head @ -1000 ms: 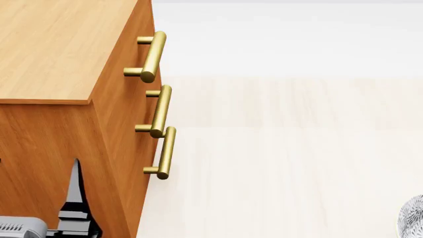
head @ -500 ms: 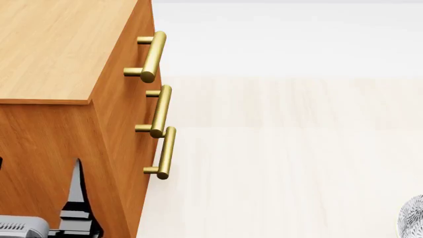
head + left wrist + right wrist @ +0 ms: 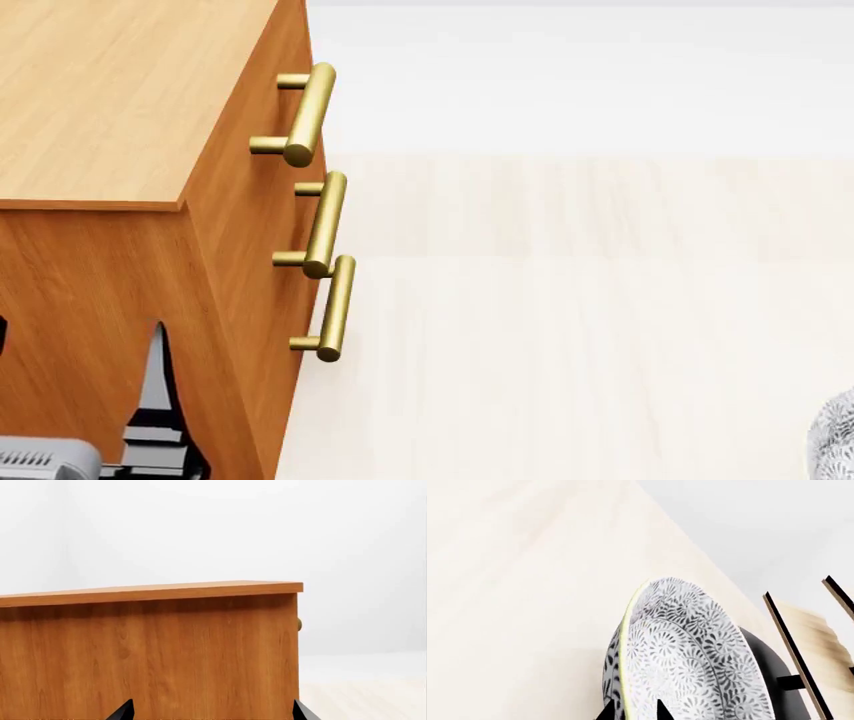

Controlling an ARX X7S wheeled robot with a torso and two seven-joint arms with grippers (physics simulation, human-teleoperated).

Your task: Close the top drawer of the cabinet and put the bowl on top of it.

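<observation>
The cabinet [image 3: 120,110] fills the head view's left side, with three brass handles down its front. The top drawer [image 3: 274,60], carrying the uppermost handle [image 3: 304,112], looks flush with the two fronts below it. My left gripper [image 3: 213,715] is open, its fingertips spread wide and facing the cabinet's side panel [image 3: 153,655]. One dark finger [image 3: 158,385] shows against that panel. The bowl [image 3: 687,655], white with fine grey speckles, is tilted on edge in the right wrist view. My right gripper [image 3: 632,712] is shut on its rim, one fingertip inside and one outside. Only a sliver of the bowl [image 3: 835,445] shows in the head view.
A pale slatted wood rack [image 3: 810,645] with dark edges stands just behind the bowl, over a black base [image 3: 764,650]. Light wood surface [image 3: 574,330] stretches from the cabinet's front toward the bowl. A brass handle end [image 3: 299,624] pokes past the cabinet's corner.
The sliver of bowl at the head view's lower right has shifted only slightly. The left arm has edged slightly along the cabinet's side.
</observation>
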